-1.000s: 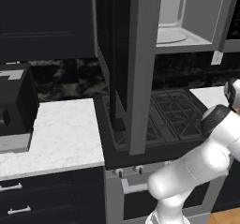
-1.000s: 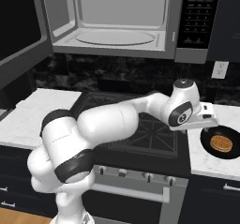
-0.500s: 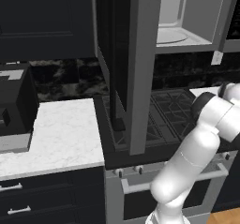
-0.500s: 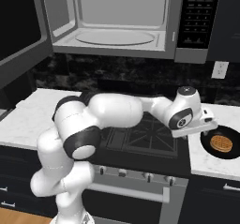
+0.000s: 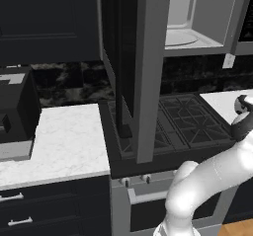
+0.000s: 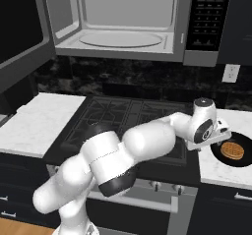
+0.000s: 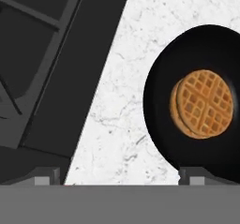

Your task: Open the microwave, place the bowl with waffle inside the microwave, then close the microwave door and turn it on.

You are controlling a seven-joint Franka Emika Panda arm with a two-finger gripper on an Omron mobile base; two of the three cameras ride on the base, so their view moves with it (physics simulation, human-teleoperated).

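Observation:
The microwave (image 6: 123,17) hangs above the stove with its cavity and pale turntable (image 6: 120,39) exposed. The microwave door (image 5: 148,72) stands swung wide open to the left. A small black bowl (image 6: 221,155) holding a round waffle (image 6: 232,150) rests on the white counter right of the stove. My gripper (image 6: 216,139) hovers just above the bowl's left rim, open and holding nothing. In the hand view the bowl (image 7: 161,106) with its waffle (image 7: 202,103) lies to the right, and one fingertip (image 7: 199,175) sits over its near rim, the other over the stove's edge.
The dark cooktop (image 6: 123,116) lies under my arm. White counters flank it on the left (image 6: 39,121) and right (image 7: 122,101). A black boxy appliance (image 5: 15,111) stands on the left counter. The open door (image 6: 22,42) juts out over the left of the stove.
My hand has dropped lower and shifted right toward the bowl while the elbow swung round. The bowl, waffle and microwave door have not moved.

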